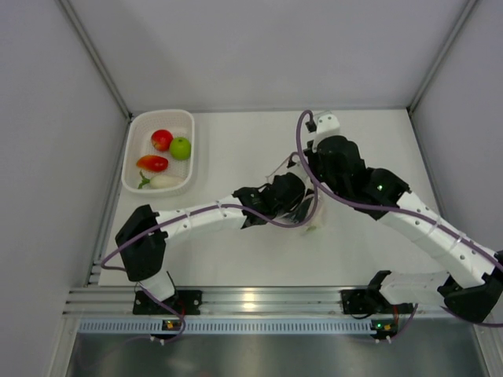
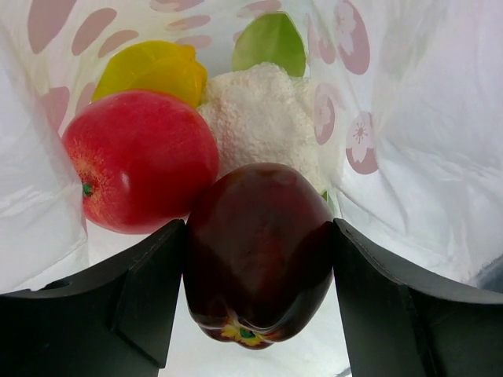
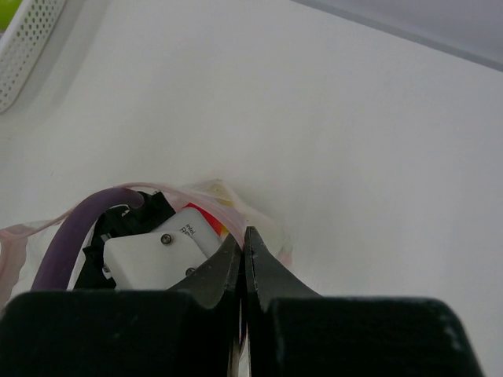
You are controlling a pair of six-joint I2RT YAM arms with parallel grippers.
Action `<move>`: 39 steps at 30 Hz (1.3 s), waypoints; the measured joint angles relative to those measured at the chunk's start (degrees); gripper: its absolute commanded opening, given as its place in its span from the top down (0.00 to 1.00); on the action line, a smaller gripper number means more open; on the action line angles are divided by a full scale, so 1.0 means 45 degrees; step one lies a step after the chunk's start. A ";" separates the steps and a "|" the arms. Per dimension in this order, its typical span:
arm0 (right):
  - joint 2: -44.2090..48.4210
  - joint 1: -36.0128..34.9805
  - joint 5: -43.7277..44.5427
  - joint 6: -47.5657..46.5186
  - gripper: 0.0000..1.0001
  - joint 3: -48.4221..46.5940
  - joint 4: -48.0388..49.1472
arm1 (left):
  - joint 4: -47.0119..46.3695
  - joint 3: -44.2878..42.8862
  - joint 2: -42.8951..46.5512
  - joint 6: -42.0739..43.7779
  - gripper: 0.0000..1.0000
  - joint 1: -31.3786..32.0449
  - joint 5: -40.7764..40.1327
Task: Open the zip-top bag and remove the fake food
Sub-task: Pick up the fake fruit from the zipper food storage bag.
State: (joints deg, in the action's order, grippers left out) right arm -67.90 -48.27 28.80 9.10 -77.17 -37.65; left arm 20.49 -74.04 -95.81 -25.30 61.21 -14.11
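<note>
**Left gripper (image 2: 258, 318) clamped on a glossy dark purple plastic vegetable (image 2: 259, 236) inside the white, crinkly plastic zip-top bag (image 2: 424, 141).**

The purple piece sat squarely between both of my left fingers. Its long axis ran along them with the stem end toward the wrist, so I judged the way out lay straight back through the bag's mouth. Deeper in the bag, a shiny red plastic apple (image 2: 134, 157) touched it. My right gripper (image 3: 244, 259) was pinched tight, apparently on the bag's rim. The white perforated plastic basket (image 1: 135, 169) stood well apart from the bag.
</note>
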 measured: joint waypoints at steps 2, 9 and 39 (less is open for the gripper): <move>0.0015 0.0000 -0.0044 0.0000 1.00 0.0107 0.0272 | 0.0044 0.0000 0.0019 -0.0049 1.00 0.0000 -0.0311; 0.0321 0.0005 -0.0340 0.0010 1.00 0.0583 0.1292 | 0.0627 -0.0389 -0.0015 -0.0277 1.00 0.0049 -0.1530; 0.0631 0.0296 -0.1132 -0.0656 1.00 0.1389 0.1603 | -0.4464 0.2773 0.2501 0.2142 1.00 -0.0335 0.0651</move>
State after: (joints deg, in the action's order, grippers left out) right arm -65.06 -46.94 23.70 6.15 -70.91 -30.44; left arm 0.40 -61.56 -84.55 -15.66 59.70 -11.18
